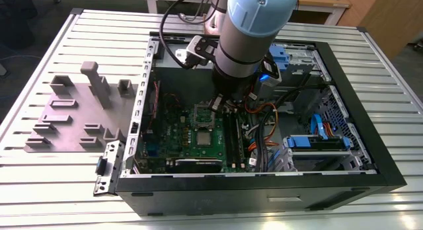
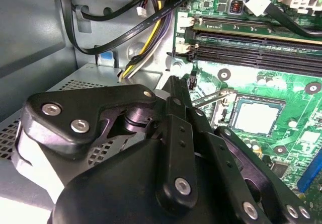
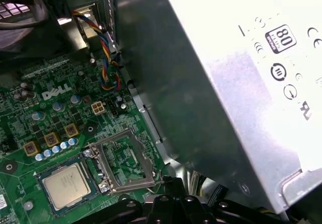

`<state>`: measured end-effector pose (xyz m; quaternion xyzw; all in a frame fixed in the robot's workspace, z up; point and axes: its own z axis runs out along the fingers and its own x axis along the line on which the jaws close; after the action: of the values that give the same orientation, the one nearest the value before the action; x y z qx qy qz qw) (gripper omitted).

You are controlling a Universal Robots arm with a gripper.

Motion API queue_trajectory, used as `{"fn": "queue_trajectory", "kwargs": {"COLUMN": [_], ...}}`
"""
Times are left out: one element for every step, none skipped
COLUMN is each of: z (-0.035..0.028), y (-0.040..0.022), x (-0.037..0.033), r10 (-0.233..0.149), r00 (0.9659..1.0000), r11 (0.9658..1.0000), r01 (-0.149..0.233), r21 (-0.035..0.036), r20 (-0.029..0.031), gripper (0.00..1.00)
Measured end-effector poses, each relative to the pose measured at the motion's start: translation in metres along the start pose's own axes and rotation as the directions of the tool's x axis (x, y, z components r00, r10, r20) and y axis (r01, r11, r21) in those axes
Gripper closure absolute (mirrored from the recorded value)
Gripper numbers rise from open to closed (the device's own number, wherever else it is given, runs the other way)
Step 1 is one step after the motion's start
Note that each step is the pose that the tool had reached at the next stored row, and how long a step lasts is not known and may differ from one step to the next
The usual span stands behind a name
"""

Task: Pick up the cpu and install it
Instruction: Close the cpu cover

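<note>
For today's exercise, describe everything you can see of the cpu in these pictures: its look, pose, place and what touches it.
The cpu is a small flat square chip with a silver-grey metal top and a paler rim. It lies level in its socket on the green motherboard, inside the open computer case. The socket's metal retention frame stands flipped open beside it, not covering it. In the second wrist view the gripper is near the cpu but not touching it.
</note>
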<state>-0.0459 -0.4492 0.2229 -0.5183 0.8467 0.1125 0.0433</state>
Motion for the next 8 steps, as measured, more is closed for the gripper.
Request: {"fn": "queue_trajectory", "kwargs": {"z": [-0.0006, -0.0011, -0.0015, -0.0020, -0.0024, -0.0026, -0.0028, -0.0030], "y": [0.0002, 0.0005, 0.0007, 0.0009, 0.0010, 0.0012, 0.0013, 0.0015], "x": [0.0000, -0.0001, -0.0001, -0.0001, -0.0002, -0.0001, -0.0001, -0.0001], "r10": [0.000, 0.000, 0.000, 0.000, 0.000, 0.000, 0.000, 0.000], "r00": [1.0000, 1.0000, 1.0000, 1.0000, 1.0000, 1.0000, 1.0000, 1.0000], "r11": [1.0000, 1.0000, 1.0000, 1.0000, 1.0000, 1.0000, 1.0000, 1.0000], "r01": [0.000, 0.000, 0.000, 0.000, 0.000, 0.000, 0.000, 0.000], "r21": [0.0003, 0.0006, 0.0008, 0.0010, 0.0012, 0.0016, 0.0019, 0.0024], "r20": [-0.0006, -0.0011, -0.0014, -0.0019, -0.0024, -0.0028, -0.0035, -0.0046], "gripper": [0.89, 0.89, 0.89, 0.89, 0.89, 0.89, 0.89, 0.89]}}
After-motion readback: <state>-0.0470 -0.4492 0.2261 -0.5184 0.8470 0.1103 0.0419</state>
